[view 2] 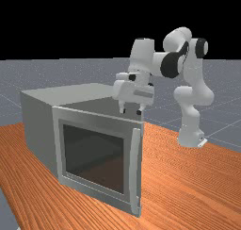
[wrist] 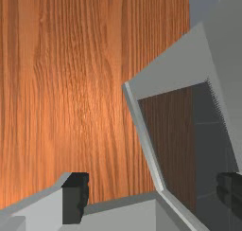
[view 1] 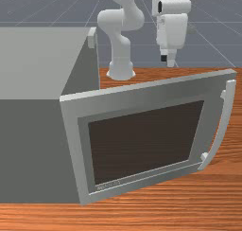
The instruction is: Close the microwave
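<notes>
Two fingers (wrist: 75, 198) stand well apart with nothing gripped between them. The gripper (view 2: 131, 112) hangs higher than the top rim of the door (view 1: 142, 95), on the door's inner side; how near it comes to that rim is hard to judge. The microwave (view 1: 30, 149) lies off toward the front view's left from the gripper, its door wide open. The handle (view 1: 226, 116) is below the gripper, on the door's far face, toward the front camera.

The door should swing as one stiff panel, fairly light on its hinge, though a hard shove could slide the whole microwave. The window looks smooth, likely slippery, so the outer frame beside the handle is the better place to bear on, far from the hinge for leverage. Next, the gripper would need to clear the rim, come down outside it and sweep the door shut.
</notes>
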Robot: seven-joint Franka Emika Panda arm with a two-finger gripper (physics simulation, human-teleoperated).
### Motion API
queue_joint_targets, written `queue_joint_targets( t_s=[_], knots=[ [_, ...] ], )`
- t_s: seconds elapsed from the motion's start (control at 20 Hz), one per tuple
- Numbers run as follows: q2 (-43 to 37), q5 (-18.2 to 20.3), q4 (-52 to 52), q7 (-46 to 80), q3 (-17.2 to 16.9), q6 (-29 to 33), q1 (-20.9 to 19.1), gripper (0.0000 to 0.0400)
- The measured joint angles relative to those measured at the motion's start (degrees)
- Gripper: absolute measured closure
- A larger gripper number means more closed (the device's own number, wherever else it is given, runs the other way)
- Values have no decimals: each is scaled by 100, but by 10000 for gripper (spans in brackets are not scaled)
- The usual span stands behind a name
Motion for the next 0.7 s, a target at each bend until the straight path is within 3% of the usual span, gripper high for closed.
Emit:
queue_joint_targets(
  t_s=[0.2, 0.25, 0.4, 0.45, 0.5, 0.65, 0.7],
  knots=[
    [-6, -57, -44, 30, -14, 233, 9, 0],
    [-40, -243, -213, 179, -60, 702, 40, 0],
    [169, -49, 196, -5, -21, 207, 11, 0],
    [125, -230, -5, 137, -72, 737, 44, 0],
    [223, -101, 216, 22, -39, 393, 19, 0],
    [449, -126, 513, 8, -57, 435, 27, 0],
    [703, -6, 1031, -96, -24, -214, 4, 0]
  ],
)
